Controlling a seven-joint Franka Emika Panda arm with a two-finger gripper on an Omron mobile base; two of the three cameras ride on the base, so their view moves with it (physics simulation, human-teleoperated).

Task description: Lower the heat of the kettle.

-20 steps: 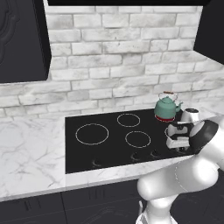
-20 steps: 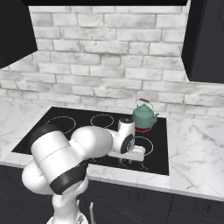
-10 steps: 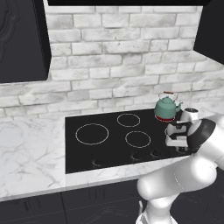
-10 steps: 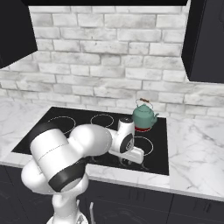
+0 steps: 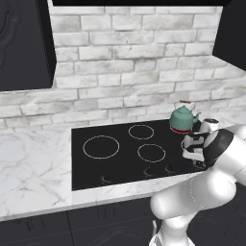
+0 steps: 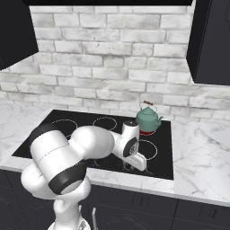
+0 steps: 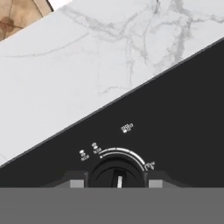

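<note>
The kettle is sitting on the back right burner of the black cooktop, and that burner is glowing red beneath it. The cooktop is lying flush in the marble table, in front of a white brick wall.

The arm is reaching down over the cooktop's front right corner, with the claw hanging low, near the front edge and well in front of the kettle. In the hand view, a round black knob with a white pointer mark is sitting between the two dark fingertips, under a white arc scale printed on the glass. The fingertips are standing at either side of the knob, close against it; whether they are actually gripping it I cannot tell.
</note>
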